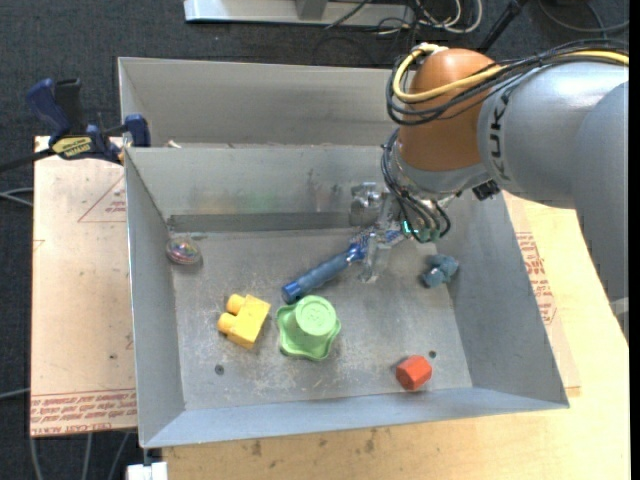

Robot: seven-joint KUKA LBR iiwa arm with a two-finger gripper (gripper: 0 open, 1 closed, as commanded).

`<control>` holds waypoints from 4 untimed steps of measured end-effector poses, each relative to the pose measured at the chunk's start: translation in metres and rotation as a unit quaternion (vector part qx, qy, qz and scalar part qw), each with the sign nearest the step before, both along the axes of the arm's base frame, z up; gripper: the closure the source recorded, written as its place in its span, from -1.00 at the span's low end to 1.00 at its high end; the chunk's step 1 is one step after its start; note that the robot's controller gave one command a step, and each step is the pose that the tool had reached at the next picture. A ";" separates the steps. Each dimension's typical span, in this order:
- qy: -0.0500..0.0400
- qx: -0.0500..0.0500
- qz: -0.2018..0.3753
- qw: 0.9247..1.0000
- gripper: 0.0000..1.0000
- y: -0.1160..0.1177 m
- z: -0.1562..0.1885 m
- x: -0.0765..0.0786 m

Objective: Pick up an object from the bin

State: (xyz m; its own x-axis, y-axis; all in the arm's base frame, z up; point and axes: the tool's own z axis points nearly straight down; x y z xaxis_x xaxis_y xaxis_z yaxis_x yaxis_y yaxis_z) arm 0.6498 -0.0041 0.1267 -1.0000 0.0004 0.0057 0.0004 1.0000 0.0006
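Observation:
My gripper [372, 252] hangs in the middle of the bin, under the orange cover, its metal fingers pointing down at the upper right end of a blue pen-like stick [318, 274] that lies slanted on the floor. The fingers look to stand on either side of that end, close to it. A small grey-blue block [438, 271] lies just to the right of the gripper. A green cup-like piece [309, 327] rests below the stick's lower end.
A yellow toy brick [243, 319] lies left of the green piece. A small red block [413, 371] sits near the front wall. A clear, purplish round thing [184, 252] lies by the left wall. The arm reaches in from the right.

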 end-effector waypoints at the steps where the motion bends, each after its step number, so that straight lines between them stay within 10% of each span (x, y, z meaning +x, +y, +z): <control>1: -0.001 0.000 0.023 1.000 -1.00 0.015 -0.061 -0.008; 2: -0.004 0.000 0.023 1.000 1.00 0.014 -0.056 -0.006; 4: -0.008 0.000 -0.017 1.000 1.00 0.036 0.182 -0.020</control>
